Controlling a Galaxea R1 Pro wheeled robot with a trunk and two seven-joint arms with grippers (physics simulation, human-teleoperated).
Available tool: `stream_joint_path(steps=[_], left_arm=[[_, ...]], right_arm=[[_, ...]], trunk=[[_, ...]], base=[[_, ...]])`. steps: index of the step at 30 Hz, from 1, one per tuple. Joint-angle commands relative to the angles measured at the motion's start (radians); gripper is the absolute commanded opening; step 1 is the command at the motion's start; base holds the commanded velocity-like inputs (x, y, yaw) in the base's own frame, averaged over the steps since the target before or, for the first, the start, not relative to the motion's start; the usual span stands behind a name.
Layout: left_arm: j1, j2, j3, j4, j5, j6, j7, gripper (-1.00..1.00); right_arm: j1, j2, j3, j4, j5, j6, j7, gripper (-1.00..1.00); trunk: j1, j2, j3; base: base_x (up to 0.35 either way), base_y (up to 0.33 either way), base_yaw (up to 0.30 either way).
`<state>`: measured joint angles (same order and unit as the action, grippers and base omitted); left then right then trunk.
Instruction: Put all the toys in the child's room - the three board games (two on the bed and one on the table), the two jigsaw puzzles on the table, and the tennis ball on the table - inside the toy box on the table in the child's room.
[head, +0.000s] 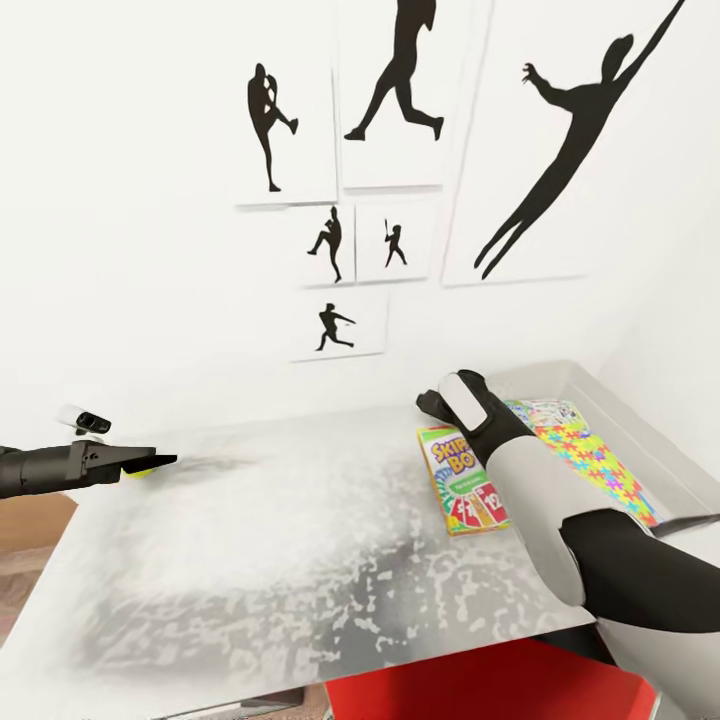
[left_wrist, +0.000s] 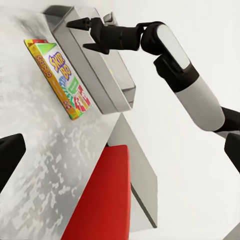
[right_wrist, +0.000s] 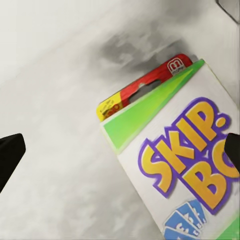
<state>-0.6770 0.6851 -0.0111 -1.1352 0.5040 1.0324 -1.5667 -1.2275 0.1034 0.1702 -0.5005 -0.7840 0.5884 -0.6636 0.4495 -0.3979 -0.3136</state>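
Right end effector (left_wrist: 82, 34) hovering spread open over the SKIP-BO box (head: 462, 478), probably lining up a grasp. Left end effector (head: 150, 463) open and empty by the tennis ball (head: 140, 470). Puzzle (head: 595, 465) already lying in the toy box (head: 660, 450). Baseball silhouette pictures (head: 400, 90) hanging on the white wall.

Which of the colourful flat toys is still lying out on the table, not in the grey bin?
The SKIP-BO box, beside the toy box; the jigsaw puzzle lies inside.
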Motion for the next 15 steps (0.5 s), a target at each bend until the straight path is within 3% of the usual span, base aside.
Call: stream_joint_path(steps=[1,5,15], left_arm=[[-0.001,0.001,-0.001,0.000,0.000,0.011,-0.004,1.00],[-0.001,0.001,-0.001,0.000,0.000,0.011,-0.004,1.00],[-0.001,0.001,-0.001,0.000,0.000,0.011,-0.004,1.00]], right_arm=[[-0.002,-0.011,0.005,-0.001,-0.009,0.004,-0.008,1.00],[-0.005,-0.033,0.003,-0.002,-0.010,0.010,-0.008,1.00],[-0.029,-0.049,0.003,-0.003,-0.010,0.013,-0.008,1.00]], trunk=[[0.001,-0.002,-0.004],[0.001,-0.002,-0.010],[0.001,-0.002,-0.026]], base=[[0.000,0.000,0.077],[0.000,0.000,0.077],[0.000,0.000,0.077]])
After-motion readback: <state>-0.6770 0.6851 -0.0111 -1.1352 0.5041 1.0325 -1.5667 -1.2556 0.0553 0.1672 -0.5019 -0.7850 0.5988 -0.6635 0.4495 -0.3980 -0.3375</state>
